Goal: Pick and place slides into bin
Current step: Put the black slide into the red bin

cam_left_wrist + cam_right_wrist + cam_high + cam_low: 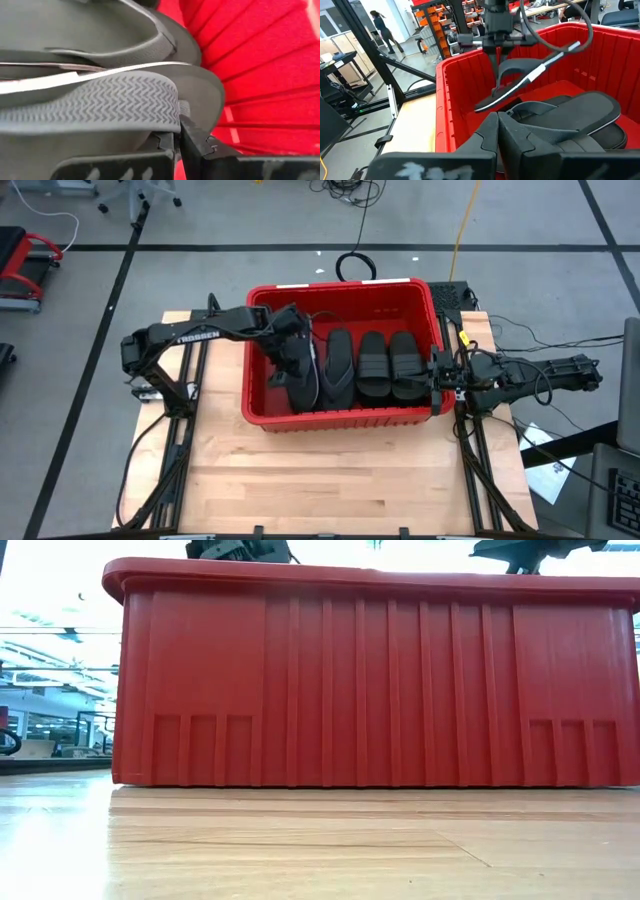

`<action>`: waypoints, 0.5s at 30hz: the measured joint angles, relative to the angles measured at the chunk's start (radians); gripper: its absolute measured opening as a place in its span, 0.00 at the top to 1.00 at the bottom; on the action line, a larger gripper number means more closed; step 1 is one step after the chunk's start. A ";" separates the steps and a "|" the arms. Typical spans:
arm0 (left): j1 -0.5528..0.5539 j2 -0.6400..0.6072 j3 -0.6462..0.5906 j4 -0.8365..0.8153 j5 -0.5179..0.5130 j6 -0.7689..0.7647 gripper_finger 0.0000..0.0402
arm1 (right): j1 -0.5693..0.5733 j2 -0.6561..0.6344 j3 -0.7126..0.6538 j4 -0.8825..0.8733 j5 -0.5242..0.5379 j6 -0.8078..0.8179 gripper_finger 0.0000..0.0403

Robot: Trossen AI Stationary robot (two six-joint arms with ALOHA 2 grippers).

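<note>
Two grippers: left gripper [496, 91] clamps flip-flop [527, 80] inside bin [345, 418], right gripper [497, 122] seemingly closed.

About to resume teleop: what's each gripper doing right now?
Left gripper: inside the bin, shut on a flip-flop.
Right gripper: at the bin's right rim, jaws shut, empty.

The high view looked straight down on the table [330, 480]; the low view faced the bin [370, 680] closely; both wrist views looked inside it.
</note>
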 joint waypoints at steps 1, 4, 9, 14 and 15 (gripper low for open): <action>0.000 0.008 -0.007 0.001 0.011 0.010 1.00 | 0.000 0.000 0.000 0.000 0.000 0.000 1.00; -0.009 0.056 -0.012 -0.010 0.029 0.052 1.00 | 0.000 0.000 0.000 0.000 0.000 0.000 1.00; -0.008 0.145 -0.013 -0.007 0.032 0.057 1.00 | 0.000 0.000 0.000 0.000 0.001 -0.003 1.00; -0.016 0.209 -0.013 -0.004 0.038 0.074 1.00 | 0.000 0.000 0.000 0.000 0.002 -0.003 1.00; -0.020 0.216 -0.013 -0.003 0.042 0.079 1.00 | 0.000 0.000 0.000 0.000 0.001 -0.003 1.00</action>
